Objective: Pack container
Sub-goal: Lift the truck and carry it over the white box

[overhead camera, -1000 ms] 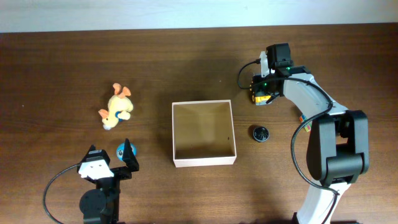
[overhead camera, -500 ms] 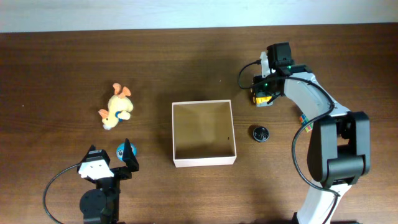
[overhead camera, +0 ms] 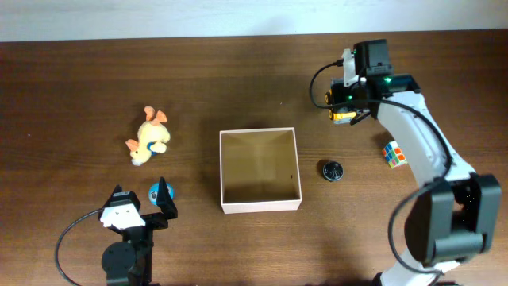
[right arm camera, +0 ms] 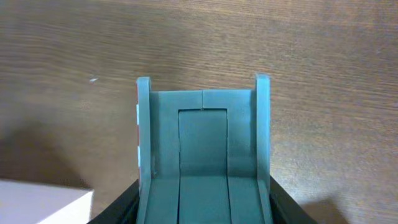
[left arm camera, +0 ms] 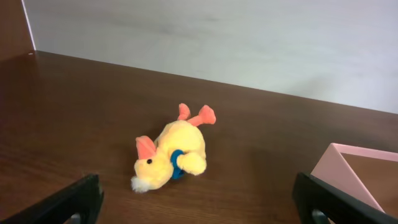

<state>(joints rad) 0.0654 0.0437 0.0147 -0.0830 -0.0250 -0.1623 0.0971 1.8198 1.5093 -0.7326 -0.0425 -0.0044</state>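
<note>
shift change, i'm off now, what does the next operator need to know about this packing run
Left claw: open, empty, at the near left of the table.
Right claw: shut, apparently on a small blue toy, beyond the container's far right corner.
Container: mid-table, empty.
Done: nothing packed yet.
Left: the blue toy, the plush duck, the blue ball by the left claw, and the black round piece and puzzle cube right of the container.
</note>
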